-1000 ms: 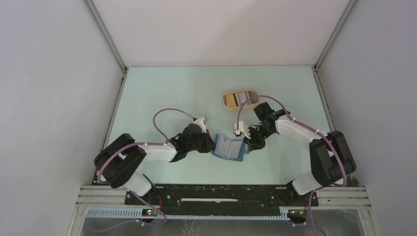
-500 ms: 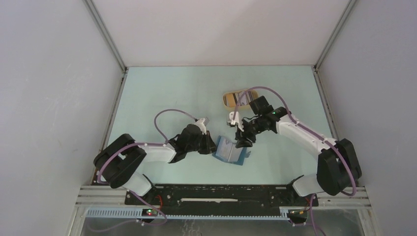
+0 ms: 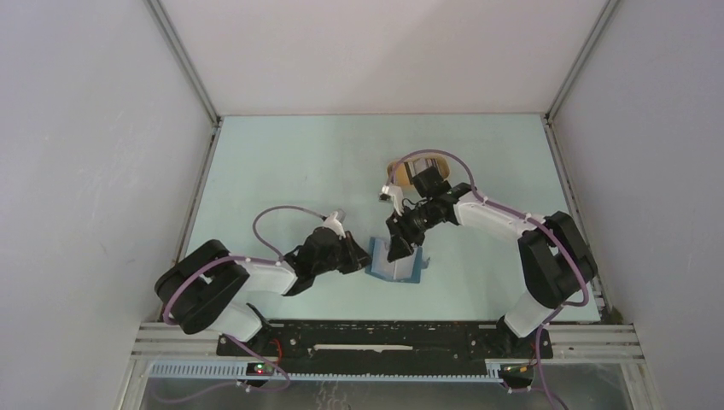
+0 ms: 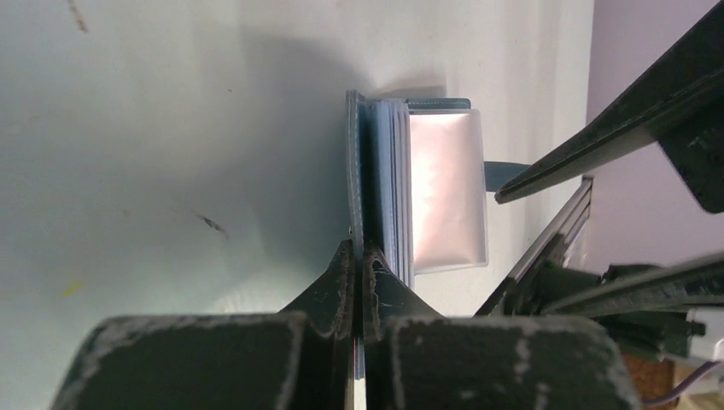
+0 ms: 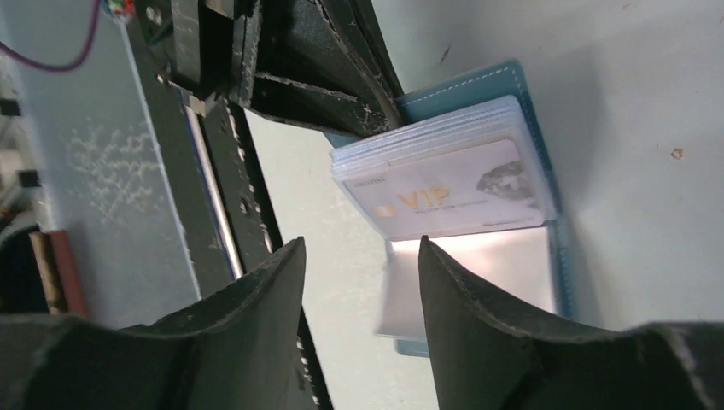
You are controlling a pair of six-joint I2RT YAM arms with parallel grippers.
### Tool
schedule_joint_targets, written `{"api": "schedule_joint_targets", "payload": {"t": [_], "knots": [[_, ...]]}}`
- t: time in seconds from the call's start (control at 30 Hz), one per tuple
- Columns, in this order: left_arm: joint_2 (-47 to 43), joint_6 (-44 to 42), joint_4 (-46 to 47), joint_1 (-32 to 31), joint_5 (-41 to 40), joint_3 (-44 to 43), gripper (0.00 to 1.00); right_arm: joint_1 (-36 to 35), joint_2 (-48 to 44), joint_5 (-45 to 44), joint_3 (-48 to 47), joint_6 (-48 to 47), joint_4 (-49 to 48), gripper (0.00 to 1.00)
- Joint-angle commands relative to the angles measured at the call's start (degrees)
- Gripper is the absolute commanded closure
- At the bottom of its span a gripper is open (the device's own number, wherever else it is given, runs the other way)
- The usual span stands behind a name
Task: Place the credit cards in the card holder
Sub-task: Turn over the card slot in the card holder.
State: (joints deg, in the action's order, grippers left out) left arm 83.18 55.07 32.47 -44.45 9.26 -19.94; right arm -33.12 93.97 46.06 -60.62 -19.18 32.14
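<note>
Left wrist view: left end effector [image 4: 358, 259] pinches the teal-blue folding card holder [image 4: 353, 166] open for the spread right end effector [image 5: 359, 256].

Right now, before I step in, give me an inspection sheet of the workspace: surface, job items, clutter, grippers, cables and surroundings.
Surface: pale green table, a few small marks.
Job's things: card holder open, clear sleeves fanned; a VIP card appears to sit in the top sleeve; no loose cards seen.
Clutter: tan oval tray, partly hidden, contents unclear.
Grippers: left gripper shut on the card holder's cover edge; right gripper open and empty over the sleeves.
Cables: purple cable loops at each wrist, clear of the holder.
Surroundings: plain grey walls, metal frame.
</note>
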Motion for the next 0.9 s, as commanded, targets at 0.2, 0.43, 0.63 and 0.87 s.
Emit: {"api": "schedule_joint_targets", "payload": {"t": [0.2, 0.43, 0.63, 0.87], "knots": [[-2.55, 9.60, 9.34, -0.92, -11.53, 1.83, 1.00, -2.44, 4.00, -4.87, -2.00, 29.53, -10.94, 0.28], [-1.13, 9.88, 8.96, -1.34, -11.76, 1.41, 1.00, -1.97, 5.54, -12.99, -2.01, 34.10, -12.52, 0.26], [1.01, 10.15, 11.12, -1.33, -10.60, 1.53, 1.00, -0.06, 5.34, -8.76, -2.04, 33.76, -13.04, 0.31], [2.42, 10.38, 12.65, -1.34, -9.88, 1.44, 1.00, 0.33, 6.11, -7.61, -2.05, 32.96, -12.92, 0.36]]}}
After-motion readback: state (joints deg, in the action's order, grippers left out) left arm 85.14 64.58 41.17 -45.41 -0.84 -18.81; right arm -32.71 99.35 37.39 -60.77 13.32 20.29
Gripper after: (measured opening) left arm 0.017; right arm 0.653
